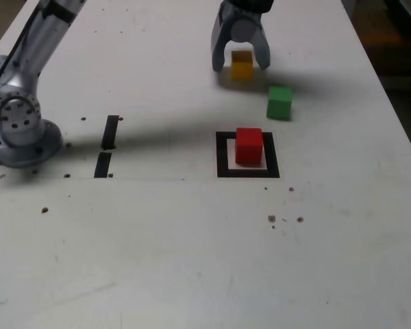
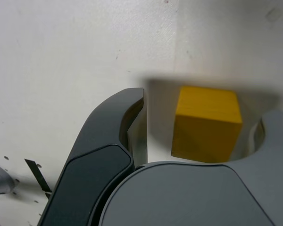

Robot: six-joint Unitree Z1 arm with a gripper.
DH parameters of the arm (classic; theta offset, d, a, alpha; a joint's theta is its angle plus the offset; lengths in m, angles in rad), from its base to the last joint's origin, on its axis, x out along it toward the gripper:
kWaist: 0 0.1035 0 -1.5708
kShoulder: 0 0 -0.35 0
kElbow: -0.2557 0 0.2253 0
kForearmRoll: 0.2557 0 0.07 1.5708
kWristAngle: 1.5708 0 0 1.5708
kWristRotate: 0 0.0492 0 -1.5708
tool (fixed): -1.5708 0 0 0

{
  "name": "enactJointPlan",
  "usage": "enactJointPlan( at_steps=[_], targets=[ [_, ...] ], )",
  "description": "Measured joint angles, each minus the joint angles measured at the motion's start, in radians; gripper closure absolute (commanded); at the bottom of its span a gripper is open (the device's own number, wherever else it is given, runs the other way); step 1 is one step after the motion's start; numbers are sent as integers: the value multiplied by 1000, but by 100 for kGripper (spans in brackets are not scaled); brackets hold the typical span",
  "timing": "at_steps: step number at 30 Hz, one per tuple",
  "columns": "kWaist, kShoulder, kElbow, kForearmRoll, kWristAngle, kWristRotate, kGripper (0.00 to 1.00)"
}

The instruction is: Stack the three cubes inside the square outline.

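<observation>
While your pincer (image 1: 242, 63) straddles yellow (image 1: 242, 66), jaws wide, off-centre closing could skew it.
Red (image 1: 248, 146) sits inside the square (image 1: 222, 172) in the exterior view; green (image 1: 279, 103) outside.

No readable text, label, brand, number or sign appears in either the exterior view or the wrist view
</observation>
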State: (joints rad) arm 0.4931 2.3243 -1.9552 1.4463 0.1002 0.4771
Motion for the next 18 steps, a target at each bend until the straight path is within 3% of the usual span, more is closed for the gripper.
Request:
enactJointPlan(
  at_steps=[9,18],
  targets=[
    [0,0,19,-74,-8,0,73],
    [-1,-15,48,-87,-23,0,83]
  ],
)
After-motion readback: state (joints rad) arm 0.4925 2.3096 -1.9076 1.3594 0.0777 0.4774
